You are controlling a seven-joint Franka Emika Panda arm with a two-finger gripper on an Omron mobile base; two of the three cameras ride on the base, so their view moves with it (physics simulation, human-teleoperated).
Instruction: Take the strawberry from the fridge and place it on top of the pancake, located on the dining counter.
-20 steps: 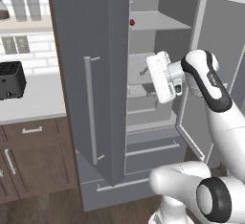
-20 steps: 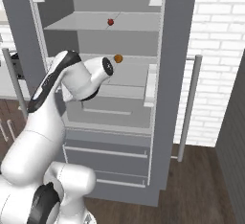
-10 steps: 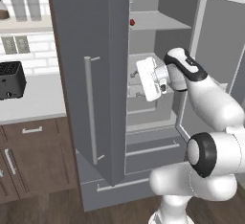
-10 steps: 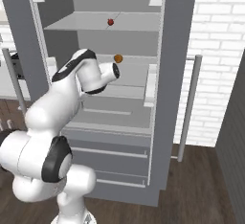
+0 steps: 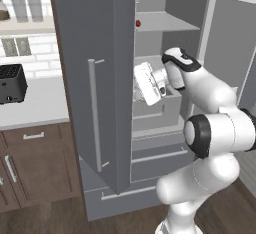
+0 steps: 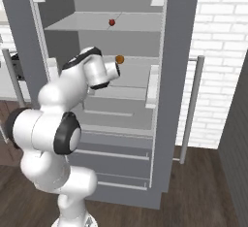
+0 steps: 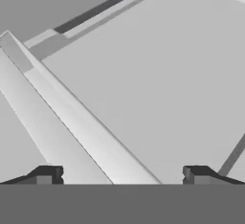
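Note:
The fridge (image 5: 100, 53) stands with both doors open. A tiny red strawberry (image 5: 137, 23) lies on its upper shelf, also seen as the strawberry (image 6: 112, 22) from the right. My gripper (image 5: 141, 85) reaches toward the inside of the open left door, below the strawberry and apart from it. From the right, the gripper (image 6: 116, 69) sits just under an orange-brown lump (image 6: 119, 59). In the hand view the gripper (image 7: 122, 175) is open, with nothing between its fingertips (image 7: 45, 174) and the pale grey inside of the left door ahead. The pancake and dining counter are out of view.
The open left door (image 5: 92, 108) with its long bar handle stands close beside my arm. The right door handle (image 6: 191, 109) hangs to the right before a white brick wall. A black toaster (image 5: 11, 83) sits on a white counter (image 5: 35, 110) over dark wood cabinets.
The arm has moved the hand left, toward the inside of the left door, and the elbow has swung round. The jaws stayed open. The strawberry has not moved.

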